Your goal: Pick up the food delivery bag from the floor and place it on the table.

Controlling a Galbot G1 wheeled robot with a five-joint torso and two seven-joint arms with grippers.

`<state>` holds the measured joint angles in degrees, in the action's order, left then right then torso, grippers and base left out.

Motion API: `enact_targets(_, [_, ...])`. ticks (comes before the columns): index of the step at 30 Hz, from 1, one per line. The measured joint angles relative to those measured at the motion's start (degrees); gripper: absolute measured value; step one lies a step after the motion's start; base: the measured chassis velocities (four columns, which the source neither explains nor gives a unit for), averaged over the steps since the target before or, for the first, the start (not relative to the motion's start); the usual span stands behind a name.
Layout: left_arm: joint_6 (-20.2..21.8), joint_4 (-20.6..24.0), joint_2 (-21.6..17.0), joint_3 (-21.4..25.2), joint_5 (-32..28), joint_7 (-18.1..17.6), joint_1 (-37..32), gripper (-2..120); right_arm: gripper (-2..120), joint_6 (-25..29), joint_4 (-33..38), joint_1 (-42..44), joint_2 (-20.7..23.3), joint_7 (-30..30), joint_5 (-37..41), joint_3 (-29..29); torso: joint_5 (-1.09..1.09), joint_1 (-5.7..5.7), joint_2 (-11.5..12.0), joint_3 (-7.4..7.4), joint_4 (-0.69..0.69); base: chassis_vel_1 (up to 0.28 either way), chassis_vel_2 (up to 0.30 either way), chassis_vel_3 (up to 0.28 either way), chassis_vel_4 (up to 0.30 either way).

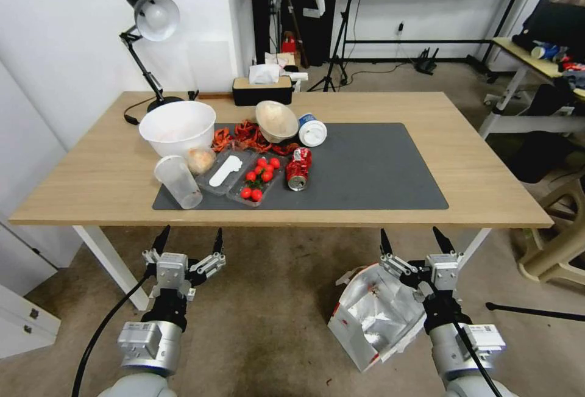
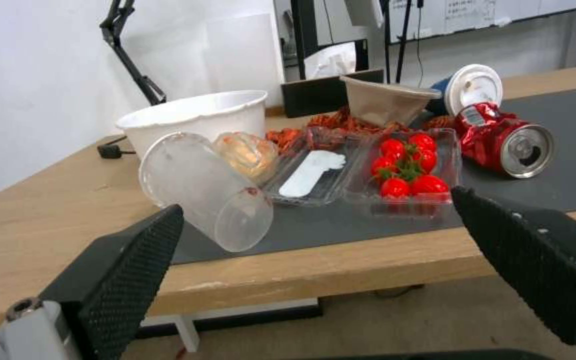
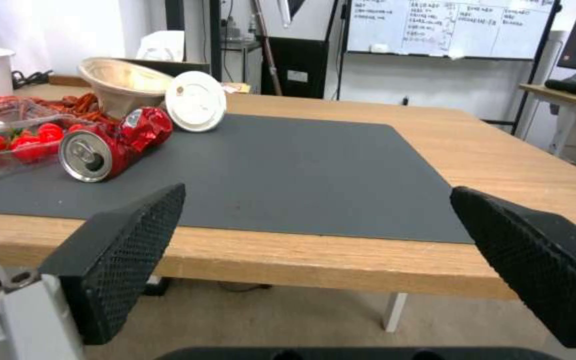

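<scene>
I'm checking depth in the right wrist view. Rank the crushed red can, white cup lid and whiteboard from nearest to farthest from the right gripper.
From the right gripper:
1. Crushed red can, lying on the mat.
2. White cup lid, just behind the can.
3. Whiteboard, against the back wall.

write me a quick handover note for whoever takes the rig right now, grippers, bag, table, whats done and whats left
Left gripper: jaws open, empty, held low before the table's near edge.
Right gripper: jaws open, empty, above the food delivery bag, not gripping it.
The bag lies on the floor by the right arm, mouth open, foil lining showing.
Table: leftovers crowd the left part of the dark mat; its right part is bare.
Done: nothing yet; bag not lifted.
Left: grasp the bag, lift it, set it on the table.
</scene>
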<state>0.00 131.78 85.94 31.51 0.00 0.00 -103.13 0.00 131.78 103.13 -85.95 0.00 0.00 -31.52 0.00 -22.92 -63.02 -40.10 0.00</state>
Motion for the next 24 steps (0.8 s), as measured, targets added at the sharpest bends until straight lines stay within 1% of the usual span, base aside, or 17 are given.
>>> enact_targets(13, [0.0,0.0,0.0,0.0,0.0,0.0,0.0,100,100,0.0,0.0,0.0,0.0,0.0,0.0,0.0,0.0,0.0,0.0,0.0,0.0,0.0,0.0,0.0,0.0])
enact_targets(15, [0.0,0.0,-0.1,0.0,-0.1,0.0,0.0,100,100,0.0,0.7,-0.2,-0.4,0.0,-0.9,0.1,0.01,0.0,0.0,0.0,0.0,0.0,0.0,0.0,0.0])
enact_targets(16, [0.0,-0.1,-0.3,-0.1,-0.5,0.0,0.3,100,100,0.0,2.9,-0.9,-1.8,-0.2,-2.1,0.3,0.04,0.0,0.0,0.0,0.02,0.0,0.0,0.0,0.0])
enact_targets(17, [-0.4,-0.3,-1.2,-0.3,-2.0,-0.2,1.4,100,100,-0.8,4.2,-1.0,-2.6,-0.7,-2.7,0.2,-0.07,0.01,0.0,0.0,0.03,0.0,0.0,0.0,0.0])
enact_targets(18, [-0.4,-0.3,-1.2,-0.3,-2.0,-0.2,1.4,100,100,-0.8,4.2,-1.0,-2.6,-0.7,-2.7,0.2,-0.07,0.01,0.0,0.0,0.03,0.0,0.0,0.0,0.0])
enact_targets(19, [-0.6,-0.4,-2.0,-0.4,-3.0,-0.3,2.3,100,100,-1.6,4.6,-1.1,-3.0,-1.0,-2.9,0.4,0.0,0.0,0.0,0.0,-0.03,0.0,0.0,0.0,0.0])
enact_targets(20, [-0.6,-0.5,-2.3,-0.5,-3.4,-0.3,2.8,100,100,-2.9,5.1,-1.2,-3.4,-1.2,-3.1,0.4,0.0,0.0,0.0,0.0,-0.02,0.0,0.0,0.0,0.0])
enact_targets(21, [-0.6,-0.6,-3.1,-0.8,-5.0,-0.5,3.6,100,100,-4.6,5.5,-1.5,-3.6,-1.5,-3.3,0.5,-0.02,0.0,0.0,0.0,0.02,0.0,0.0,0.0,0.0])
enact_targets(22, [-0.6,-0.6,-3.1,-0.8,-5.0,-0.5,3.6,100,100,-4.6,5.5,-1.5,-3.6,-1.5,-3.3,0.5,-0.02,0.0,0.0,0.0,0.02,0.0,0.0,0.0,0.0])
enact_targets(24, [-0.8,-1.0,-5.4,-1.7,-9.3,-1.0,6.2,100,100,-6.6,5.9,-2.0,-3.8,-2.0,-3.6,0.6,0.01,0.01,0.0,0.0,0.01,0.0,0.0,0.0,0.0])
